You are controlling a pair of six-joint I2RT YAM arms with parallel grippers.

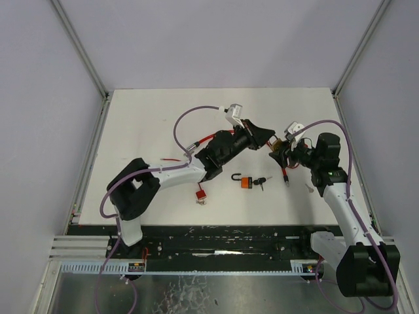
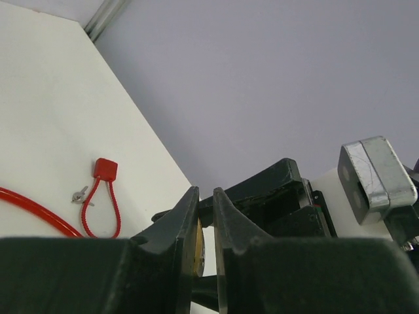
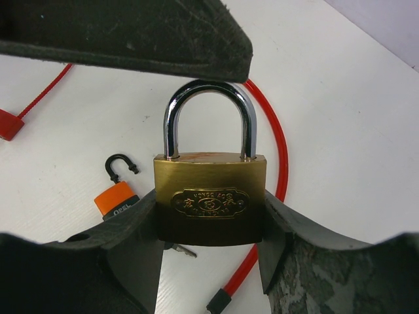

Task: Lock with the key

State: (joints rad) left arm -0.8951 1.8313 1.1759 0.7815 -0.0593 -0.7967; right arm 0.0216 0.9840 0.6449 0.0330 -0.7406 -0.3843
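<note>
A brass padlock (image 3: 209, 196) with a chrome shackle hangs over the table with my right gripper (image 3: 209, 210) shut on the sides of its body. The shackle's two legs sit down in the body. My left gripper (image 1: 267, 139) meets the padlock (image 1: 277, 145) from the left, one finger (image 3: 131, 39) lying right over the shackle's top. In the left wrist view its jaws (image 2: 204, 193) stand almost together, with a brass sliver (image 2: 198, 248) showing in the slit. A small key (image 3: 179, 249) lies on the table under the padlock. The padlock's keyhole is hidden.
An orange padlock (image 1: 245, 182) with an open black shackle lies mid-table, black-headed keys (image 1: 260, 181) beside it. A red cable (image 3: 279, 163) runs under the right gripper. A red cable lock (image 2: 105, 170) lies further left, and a small red lock (image 1: 200, 193) sits near the left arm.
</note>
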